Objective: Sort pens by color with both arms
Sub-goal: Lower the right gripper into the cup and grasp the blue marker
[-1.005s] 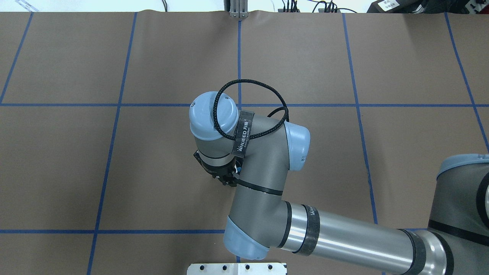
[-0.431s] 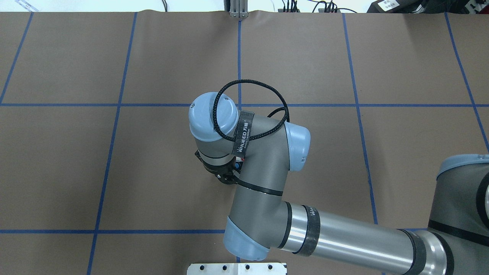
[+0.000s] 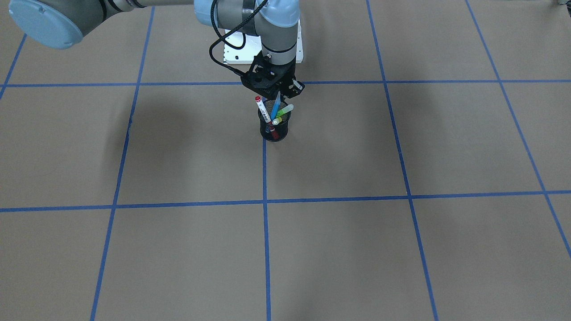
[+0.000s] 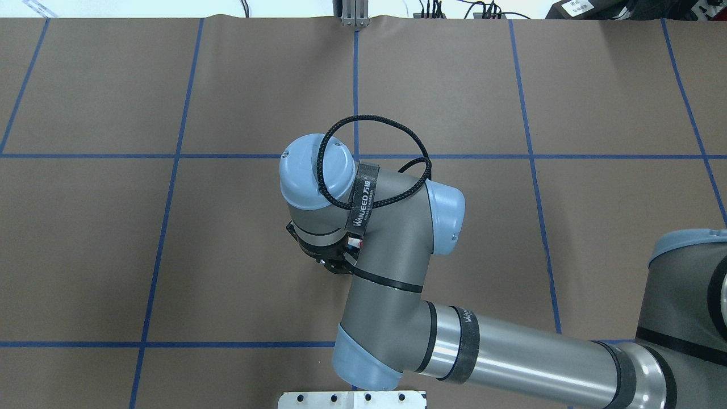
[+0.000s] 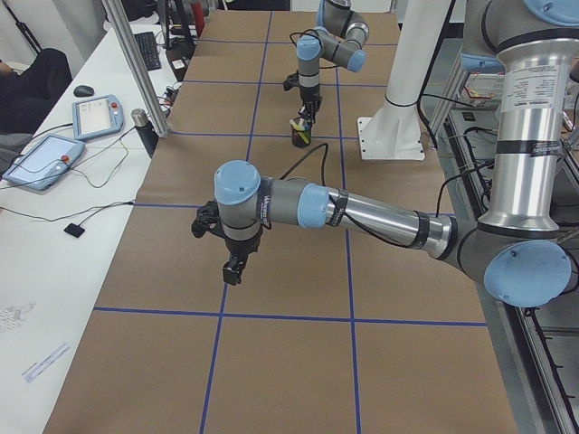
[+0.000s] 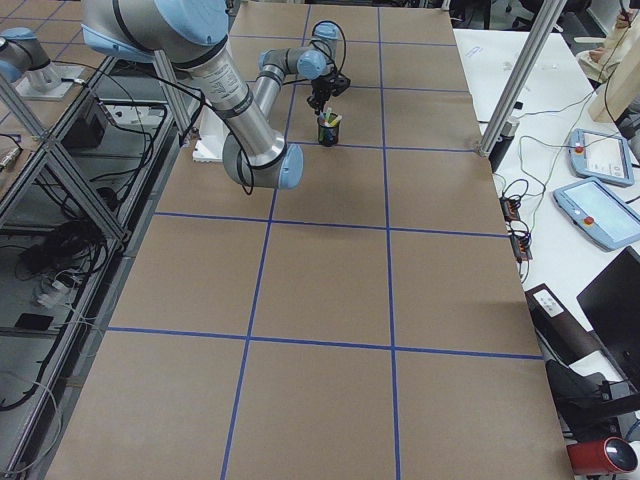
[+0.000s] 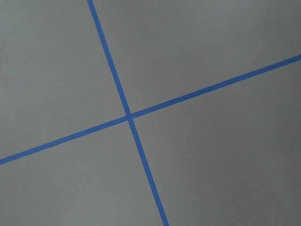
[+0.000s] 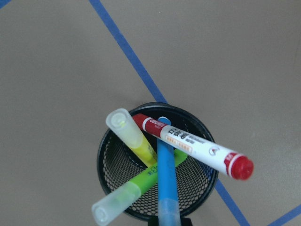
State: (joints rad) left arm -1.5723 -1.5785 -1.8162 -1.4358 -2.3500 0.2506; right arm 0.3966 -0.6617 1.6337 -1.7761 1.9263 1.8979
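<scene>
A black mesh cup [image 3: 274, 130] stands on a blue tape line and holds all four pens. My right gripper [image 3: 275, 94] hangs straight over it and is shut on the top of the blue pen [image 3: 276, 106], whose lower end is still in the cup. In the right wrist view the blue pen [image 8: 165, 179] runs to the bottom edge, with the white red-capped pen [image 8: 193, 146], the yellow pen [image 8: 132, 140] and the light green pen [image 8: 127, 195] leaning around it. My left gripper [image 5: 233, 269] hangs above bare table far from the cup; I cannot tell whether it is open.
Brown paper with a blue tape grid covers the table [image 4: 113, 255]. The white base plate [image 3: 250, 49] lies just behind the cup. The right arm's elbow [image 4: 392, 267] hides the cup in the overhead view. The left wrist view shows only a tape crossing [image 7: 130, 117].
The right arm's wrist and elbow have risen slightly over the cup. The black gripper part under the wrist shows narrower than a second ago.
</scene>
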